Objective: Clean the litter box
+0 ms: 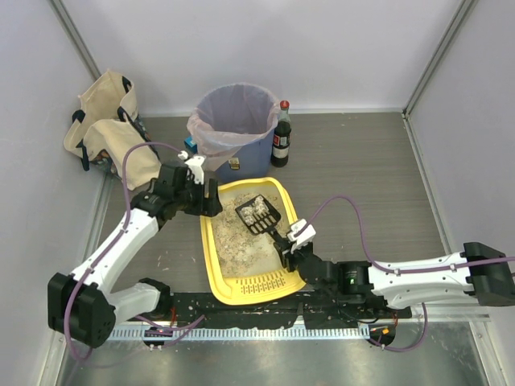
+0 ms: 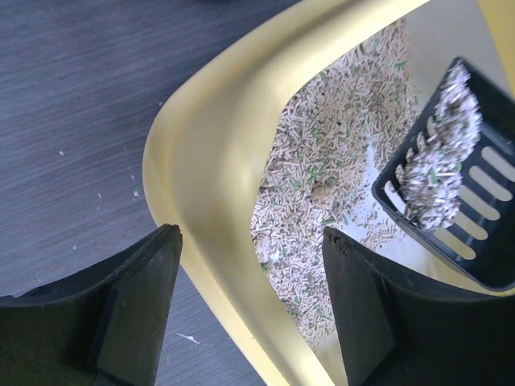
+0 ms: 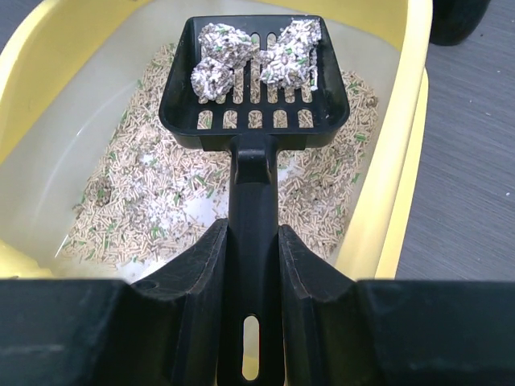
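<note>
Grey tabletop (image 1: 362, 161): right tool (image 3: 253, 241) clasps scoop (image 3: 254, 161) over litter box (image 2: 217, 161), left tool (image 2: 251, 237) released.

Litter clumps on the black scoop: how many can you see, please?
3 clumps, all at the far end of the scoop over the litter box: one far left, one just nearer, a bigger one on the right, possibly two stuck together. Others may hide underneath.

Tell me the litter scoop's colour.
The scoop is black with a slotted base. It shows best in the right wrist view, carrying grey-white clumps.
</note>
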Robot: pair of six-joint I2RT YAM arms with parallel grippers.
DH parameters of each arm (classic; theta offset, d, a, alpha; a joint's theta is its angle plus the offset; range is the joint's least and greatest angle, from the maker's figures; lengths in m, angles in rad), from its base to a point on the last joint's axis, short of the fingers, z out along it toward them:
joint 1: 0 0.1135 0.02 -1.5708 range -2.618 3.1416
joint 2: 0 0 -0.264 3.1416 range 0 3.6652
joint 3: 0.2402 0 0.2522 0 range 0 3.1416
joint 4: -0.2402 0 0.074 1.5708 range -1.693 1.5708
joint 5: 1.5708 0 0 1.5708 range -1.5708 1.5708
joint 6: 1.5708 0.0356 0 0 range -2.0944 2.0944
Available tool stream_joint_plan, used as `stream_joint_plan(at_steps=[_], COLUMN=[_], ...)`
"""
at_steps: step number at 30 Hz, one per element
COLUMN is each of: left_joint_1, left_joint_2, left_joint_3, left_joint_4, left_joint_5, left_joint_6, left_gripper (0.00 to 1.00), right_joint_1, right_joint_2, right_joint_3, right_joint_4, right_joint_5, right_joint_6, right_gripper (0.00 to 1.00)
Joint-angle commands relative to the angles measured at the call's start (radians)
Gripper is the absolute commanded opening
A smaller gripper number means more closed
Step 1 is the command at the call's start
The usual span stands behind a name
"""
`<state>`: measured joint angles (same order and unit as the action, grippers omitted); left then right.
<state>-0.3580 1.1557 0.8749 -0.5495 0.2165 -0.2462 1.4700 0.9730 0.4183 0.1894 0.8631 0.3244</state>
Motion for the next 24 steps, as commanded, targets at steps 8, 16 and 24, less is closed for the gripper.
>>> stream_joint_plan(at_steps=[8,16,24], left_joint_1=[-0.002,-0.004,-0.004], left_joint_2=[-0.189,-0.186,-0.189], left_joint_3=[-0.051,-0.047,-0.048], left_joint_4=[0.126,0.117,0.118], left_joint_5=[-0.092,-0.105,-0.101], left_joint_6=[0.007,0.010,0.008], left_gripper=[0.82,0.87,0.88], right_joint_1=[0.049,0.108,0.124], right_joint_2=[0.003,0.020,-0.001], right_joint_3=[0.054,0.076,0.024], right_joint_4=[-0.041,-0.062,-0.024], right_joint_5=[0.048,0.172,0.200], right_joint_6=[0.073,0.074,0.113], right_gripper=[0.01,0.01,0.01])
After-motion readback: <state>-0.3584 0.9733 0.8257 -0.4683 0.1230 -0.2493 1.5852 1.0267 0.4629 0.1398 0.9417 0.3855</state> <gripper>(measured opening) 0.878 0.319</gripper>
